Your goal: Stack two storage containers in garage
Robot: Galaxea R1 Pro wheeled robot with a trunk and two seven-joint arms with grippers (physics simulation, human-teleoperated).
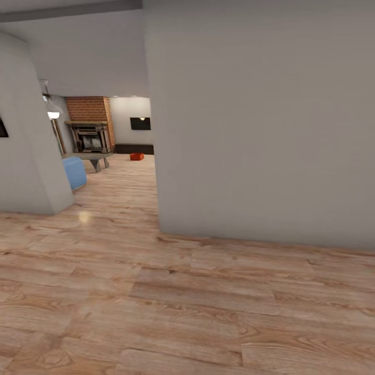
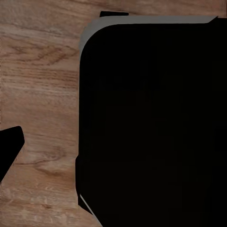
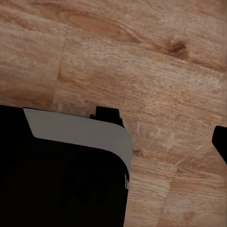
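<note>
Approach to the living room, nothing carried yet

One orange-red box (image 1: pixel 137 156) is seen far off on the plank floor (image 1: pixel 156 307), just before the dark low cabinet (image 1: pixel 134 149), right of the brick fireplace (image 1: pixel 91 125). The grey wall corner (image 1: pixel 250 120) must be rounded first. Both pincers are open.

Open plank floor, wall block ahead

A broad grey wall (image 1: pixel 260 120) fills the right and centre ahead; a second wall (image 1: pixel 26 151) stands left. Between them a gap opens over wood-plank floor (image 1: pixel 156 302) toward the living room (blue seat (image 1: pixel 75 172) and low table (image 1: pixel 94 156) crowd its left side; one orange-red container (image 1: pixel 137 156) sits far back).
</note>
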